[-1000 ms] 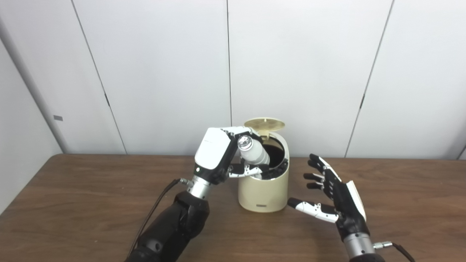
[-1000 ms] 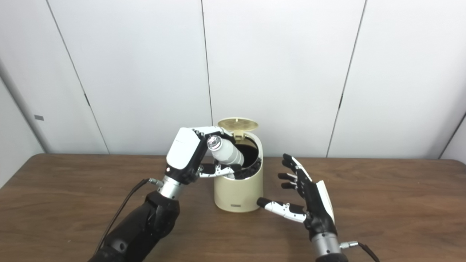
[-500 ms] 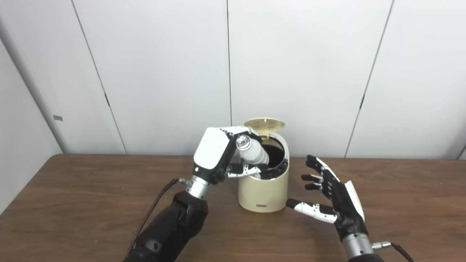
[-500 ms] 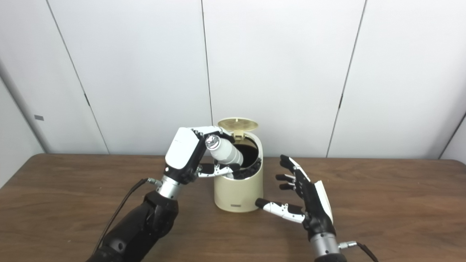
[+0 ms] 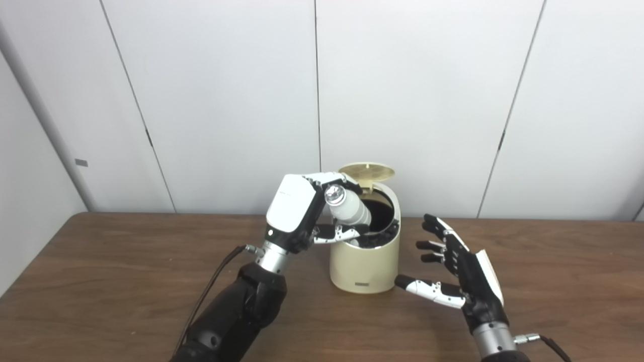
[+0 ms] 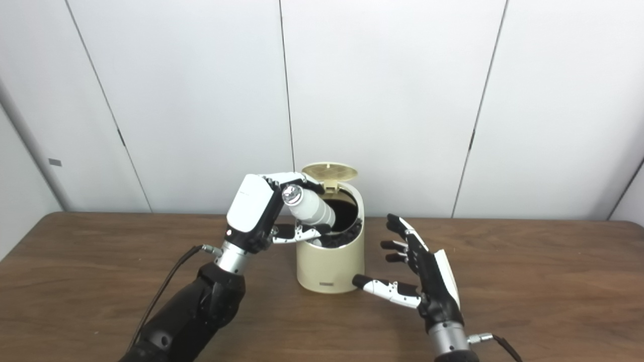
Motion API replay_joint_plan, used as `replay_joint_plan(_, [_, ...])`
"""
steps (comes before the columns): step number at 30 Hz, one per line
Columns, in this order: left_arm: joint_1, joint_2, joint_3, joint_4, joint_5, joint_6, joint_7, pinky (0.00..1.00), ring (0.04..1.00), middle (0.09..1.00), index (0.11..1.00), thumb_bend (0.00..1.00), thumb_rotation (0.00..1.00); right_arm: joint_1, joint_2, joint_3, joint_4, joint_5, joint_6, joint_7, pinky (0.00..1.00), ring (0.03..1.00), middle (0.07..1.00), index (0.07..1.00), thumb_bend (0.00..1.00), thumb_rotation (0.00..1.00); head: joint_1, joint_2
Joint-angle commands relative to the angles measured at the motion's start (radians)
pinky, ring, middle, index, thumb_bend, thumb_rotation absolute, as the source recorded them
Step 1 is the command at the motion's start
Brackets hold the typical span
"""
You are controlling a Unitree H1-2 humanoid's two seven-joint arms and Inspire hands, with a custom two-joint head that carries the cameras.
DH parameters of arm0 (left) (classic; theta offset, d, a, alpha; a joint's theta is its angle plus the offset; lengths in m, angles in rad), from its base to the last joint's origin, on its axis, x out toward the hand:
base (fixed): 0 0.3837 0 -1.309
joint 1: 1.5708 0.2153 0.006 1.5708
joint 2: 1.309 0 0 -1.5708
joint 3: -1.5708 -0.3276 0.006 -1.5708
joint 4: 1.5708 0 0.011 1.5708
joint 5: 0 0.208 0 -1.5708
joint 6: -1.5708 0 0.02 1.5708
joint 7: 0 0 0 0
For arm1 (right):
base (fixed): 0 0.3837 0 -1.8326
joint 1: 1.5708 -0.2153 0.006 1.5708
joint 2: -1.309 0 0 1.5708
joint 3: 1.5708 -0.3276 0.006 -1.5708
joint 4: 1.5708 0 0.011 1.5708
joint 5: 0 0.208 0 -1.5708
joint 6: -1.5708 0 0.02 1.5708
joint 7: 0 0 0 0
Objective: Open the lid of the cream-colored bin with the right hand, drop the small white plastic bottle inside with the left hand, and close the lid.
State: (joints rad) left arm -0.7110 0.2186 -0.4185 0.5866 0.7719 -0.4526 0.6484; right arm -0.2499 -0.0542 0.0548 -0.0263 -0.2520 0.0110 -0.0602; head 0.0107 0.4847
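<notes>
Moved: my left hand (image 5: 294,213) with the bottle (image 5: 348,209) drifted slightly left and up since a second ago; my right hand (image 5: 460,271) slid a bit left toward the bin (image 5: 365,261).
Left hand: clamped on bottle, fingers over the top and thumb under it, held above the bin's left rim.
Bottle: white, tilted, silver cap end up toward me, lower end poking into the bin mouth; not released yet.
Bin: cream, upright on the counter (image 5: 100,281), dark inside.
Lid (image 5: 366,172): flipped up at the back, standing open.
Right hand: holds nothing, fingers spread apart, palm facing the bin, just right of it; thumb tip near the bin base, can't tell if touching.
Wall (image 5: 453,90): white panels behind counter.
Cable (image 5: 211,291): runs off my left wrist.
</notes>
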Motion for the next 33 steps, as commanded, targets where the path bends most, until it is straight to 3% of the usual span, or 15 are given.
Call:
replay_joint_plan(1, [-0.035,0.011,0.017,-0.031,0.004,-0.016,0.021,0.37,0.432,0.510,0.557,0.49,0.00,-0.036,0.002,0.002,-0.017,0.001,-0.036,-0.007,0.66,0.747,0.872,0.879,0.87,0.30,0.001,0.001])
replay_joint_plan(5, [-0.031,0.008,0.029,-0.039,0.028,-0.009,0.021,0.43,0.423,0.505,0.541,0.50,0.00,-0.036,0.001,0.002,-0.012,0.006,-0.041,-0.004,0.66,0.746,0.872,0.877,0.88,0.30,0.001,0.001])
replay_joint_plan(8, [-0.031,0.007,0.034,-0.040,0.038,-0.007,0.017,0.46,0.525,0.489,0.517,0.52,0.00,-0.036,0.001,0.004,-0.013,0.003,-0.040,-0.004,0.66,0.747,0.874,0.878,0.87,0.30,0.001,0.001])
replay_joint_plan(10, [-0.031,0.007,0.036,-0.041,0.044,-0.005,0.013,0.46,0.539,0.489,0.514,0.52,0.00,-0.037,0.001,0.004,-0.013,0.002,-0.038,-0.004,0.66,0.743,0.873,0.877,0.87,0.30,0.003,0.002])
replay_joint_plan(11, [-0.030,0.007,0.038,-0.042,0.046,-0.005,0.010,0.47,0.548,0.568,0.504,0.52,0.03,-0.037,0.001,0.005,-0.015,0.000,-0.035,-0.005,0.66,0.741,0.872,0.877,0.87,0.30,0.002,0.004])
replay_joint_plan(12, [-0.030,0.007,0.039,-0.043,0.048,-0.005,0.008,0.47,0.555,0.598,0.580,0.68,0.02,-0.037,0.001,0.005,-0.016,-0.001,-0.034,-0.005,0.66,0.740,0.871,0.877,0.87,0.31,0.002,0.004])
replay_joint_plan(13, [-0.029,0.006,0.041,-0.044,0.049,-0.005,0.006,0.48,0.560,0.615,0.619,0.77,0.01,-0.037,0.002,0.005,-0.017,-0.002,-0.032,-0.006,0.66,0.739,0.871,0.877,0.88,0.31,0.002,0.004])
replay_joint_plan(16, [-0.026,0.007,0.043,-0.045,0.059,-0.001,0.007,0.48,0.561,0.633,0.659,0.86,0.00,-0.038,0.004,0.004,-0.016,0.000,-0.035,-0.007,0.66,0.743,0.873,0.875,0.88,0.31,0.002,0.005])
replay_joint_plan(33, [-0.011,0.011,0.052,-0.067,0.054,-0.002,-0.059,0.51,0.619,0.712,0.730,0.85,0.03,-0.038,0.007,0.005,-0.022,0.003,-0.032,-0.006,0.67,0.746,0.874,0.875,0.87,0.29,-0.002,0.007])
